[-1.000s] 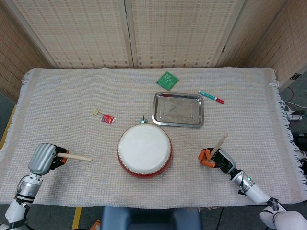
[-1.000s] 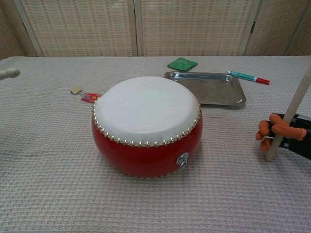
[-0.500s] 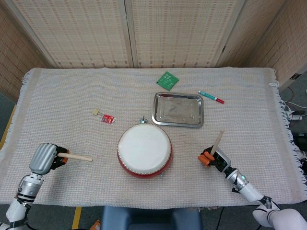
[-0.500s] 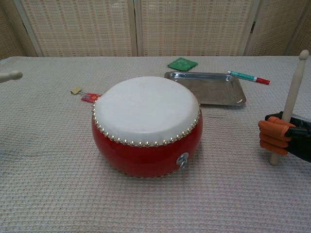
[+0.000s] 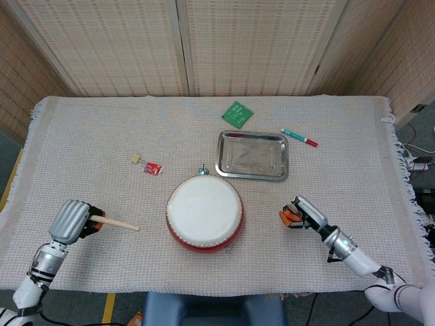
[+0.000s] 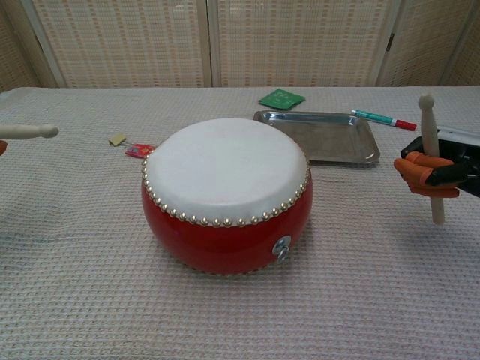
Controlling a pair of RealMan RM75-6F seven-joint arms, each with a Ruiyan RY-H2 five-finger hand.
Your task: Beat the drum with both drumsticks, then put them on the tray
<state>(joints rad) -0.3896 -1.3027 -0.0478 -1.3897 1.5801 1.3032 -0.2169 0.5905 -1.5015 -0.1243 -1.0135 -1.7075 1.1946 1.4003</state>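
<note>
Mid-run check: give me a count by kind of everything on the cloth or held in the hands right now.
Drumsticks: 2 (left, right)
Drum: 1
Tray: 1
Pen: 1
Green card: 1
Small bits near the drum: 3 (tan, red, tiny one)
Total: 9

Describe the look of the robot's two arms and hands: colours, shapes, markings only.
The left hand has a ribbed silver-grey back with orange at the fingers, on a segmented metallic wrist and white forearm. The right hand is black and silver with orange fingertips; its slim silver wrist carries a small green light before a white forearm. Black cables but no printed markings are discernible.
</note>
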